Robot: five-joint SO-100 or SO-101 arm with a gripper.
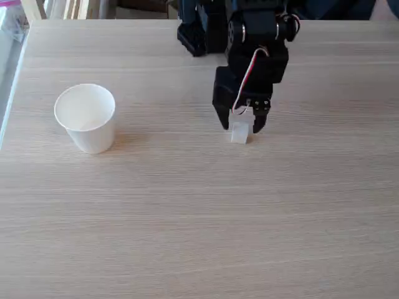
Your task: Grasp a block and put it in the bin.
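Observation:
The tiny white block (pixel 240 133) rests on the wooden table right of centre. My black gripper (pixel 242 126) comes down on it from above. One finger (pixel 223 118) is at its left side and the other finger (pixel 260 120) at its right side, but the jaws are part open, not shut on the cube. The upper part of the block is hidden between the fingers, and its base seems to touch the table. The bin, a white paper cup (pixel 86 118), stands upright and empty at the left, well apart from the gripper.
The arm's black base (pixel 199 31) sits at the table's far edge (pixel 93 22). A window frame or rail (pixel 9 81) runs along the left side. Bare wood table (pixel 199 224) spreads across the front.

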